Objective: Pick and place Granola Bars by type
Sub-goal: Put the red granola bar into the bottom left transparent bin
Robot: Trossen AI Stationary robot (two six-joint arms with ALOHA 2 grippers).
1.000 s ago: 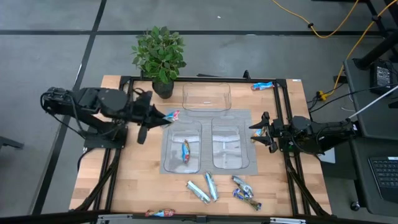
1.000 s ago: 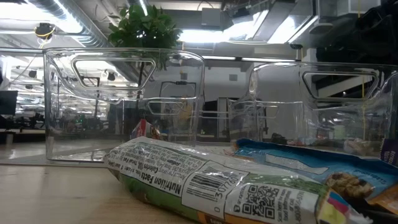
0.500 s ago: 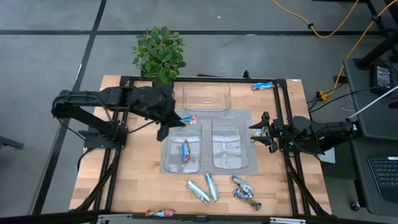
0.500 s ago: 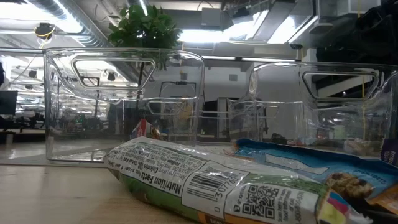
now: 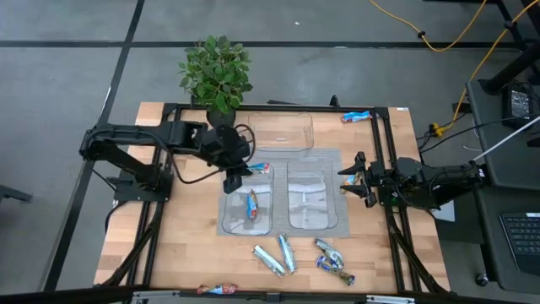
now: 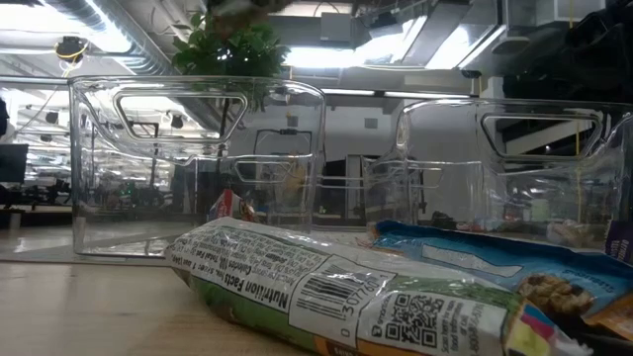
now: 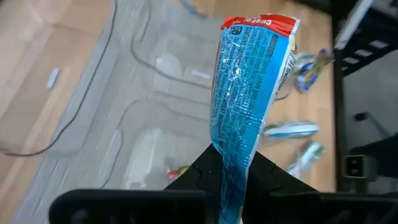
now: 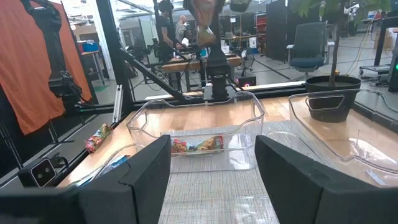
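My left gripper [image 5: 242, 169] is shut on a bright blue bar with a red end [image 5: 258, 168], over the far end of the left clear tray [image 5: 229, 196]. Another blue bar [image 5: 252, 205] lies flat in that tray. Two pale silvery-green bars [image 5: 270, 260] [image 5: 287, 252] and dark blue-silver ones [image 5: 331, 256] lie on the wood near the near edge. In the low view a pale green bar [image 6: 326, 287] lies in front of the trays. My right gripper [image 5: 346, 179] waits open to the right of the right tray [image 5: 309, 201]. My left gripper pinches the blue bar's plain end [image 7: 231, 180] between its two fingers [image 7: 267, 177]. It comes from the table's left, slanting down. The bar is lifted clear and sticks out beyond the fingertips, its red end [image 7: 258, 25] farthest from them.
A third clear tray [image 5: 280, 133] sits at the far edge of the grey mat [image 5: 337, 226], with a potted plant [image 5: 218, 76] beside it. One blue bar [image 5: 355, 116] lies at the far right corner and a red one at the near edge.
My left gripper has carried the blue bar toward the table's right, from left of the mat to above the far end of the left tray, staying shut on it.
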